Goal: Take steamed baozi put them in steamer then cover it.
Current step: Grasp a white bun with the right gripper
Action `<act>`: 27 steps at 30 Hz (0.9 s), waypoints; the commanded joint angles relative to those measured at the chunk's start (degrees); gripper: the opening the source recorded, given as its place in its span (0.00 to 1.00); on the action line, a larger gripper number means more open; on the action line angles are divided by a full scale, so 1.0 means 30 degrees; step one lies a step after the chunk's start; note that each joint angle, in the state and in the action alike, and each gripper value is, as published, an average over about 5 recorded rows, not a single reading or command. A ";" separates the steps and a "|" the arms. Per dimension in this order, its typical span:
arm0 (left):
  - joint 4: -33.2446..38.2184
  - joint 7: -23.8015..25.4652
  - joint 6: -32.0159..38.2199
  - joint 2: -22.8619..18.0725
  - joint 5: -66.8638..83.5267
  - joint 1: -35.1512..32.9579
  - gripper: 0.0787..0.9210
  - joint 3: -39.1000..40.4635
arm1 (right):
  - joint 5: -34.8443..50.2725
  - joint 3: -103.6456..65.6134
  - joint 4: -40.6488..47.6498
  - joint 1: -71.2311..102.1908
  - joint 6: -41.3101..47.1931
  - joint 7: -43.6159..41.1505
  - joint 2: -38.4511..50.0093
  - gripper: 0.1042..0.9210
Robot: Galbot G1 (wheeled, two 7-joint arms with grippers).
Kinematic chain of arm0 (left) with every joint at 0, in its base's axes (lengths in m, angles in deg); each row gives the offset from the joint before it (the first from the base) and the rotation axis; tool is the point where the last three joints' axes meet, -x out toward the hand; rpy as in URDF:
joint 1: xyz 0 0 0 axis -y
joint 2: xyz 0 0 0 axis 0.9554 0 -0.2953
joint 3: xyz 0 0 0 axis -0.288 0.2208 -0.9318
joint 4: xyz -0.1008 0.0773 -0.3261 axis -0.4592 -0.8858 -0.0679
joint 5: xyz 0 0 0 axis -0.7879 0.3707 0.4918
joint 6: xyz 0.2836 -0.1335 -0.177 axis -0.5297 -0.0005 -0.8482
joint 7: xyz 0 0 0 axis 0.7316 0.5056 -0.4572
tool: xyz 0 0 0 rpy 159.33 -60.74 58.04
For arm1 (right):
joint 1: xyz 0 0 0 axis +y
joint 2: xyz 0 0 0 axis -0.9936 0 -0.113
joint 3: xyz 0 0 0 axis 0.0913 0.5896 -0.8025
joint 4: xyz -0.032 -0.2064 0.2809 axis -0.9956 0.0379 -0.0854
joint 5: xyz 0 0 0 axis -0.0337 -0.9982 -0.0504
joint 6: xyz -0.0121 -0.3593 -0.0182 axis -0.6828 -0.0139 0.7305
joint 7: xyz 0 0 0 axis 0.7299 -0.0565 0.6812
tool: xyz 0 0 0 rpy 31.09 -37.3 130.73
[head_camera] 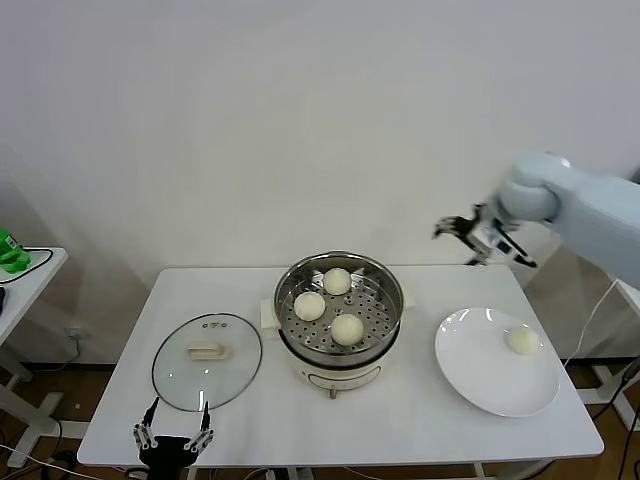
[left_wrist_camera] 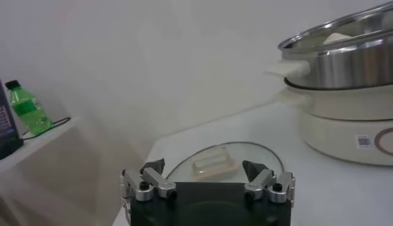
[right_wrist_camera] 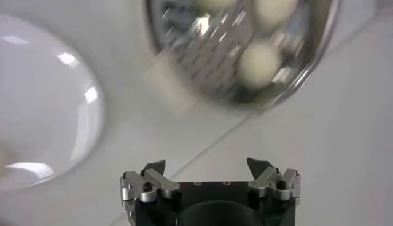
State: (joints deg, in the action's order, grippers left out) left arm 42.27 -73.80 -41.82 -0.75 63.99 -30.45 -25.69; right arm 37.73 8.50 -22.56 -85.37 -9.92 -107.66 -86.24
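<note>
At the centre of the worktop [head_camera: 420,420] stands the steamer [head_camera: 340,345], with three steamed baozi [head_camera: 347,329] on its perforated tray. The plate [head_camera: 480,385] to the right carries the fourth bun [head_camera: 522,340]. The cover [head_camera: 207,362] lies flat to the left of the steamer. The right tool [head_camera: 487,238] hangs empty with jaws spread, above the far right edge. The left tool [head_camera: 172,436] waits open at the near edge beside the cover. Loading appears three-quarters complete. The next move likely calls for the right tool to descend over the plate and close on the last bun.
</note>
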 commanded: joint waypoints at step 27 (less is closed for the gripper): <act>-0.0148 -0.0019 0.0078 -0.0024 -0.0250 -0.0406 0.88 -0.0222 | 0.0540 -1.0931 0.5472 1.3248 0.5760 0.0037 0.1176 0.88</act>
State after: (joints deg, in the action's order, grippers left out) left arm 41.99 -73.84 -41.61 -0.76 63.23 -31.66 -26.30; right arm 39.33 -16.66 -11.46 -52.71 6.28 -107.59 -80.18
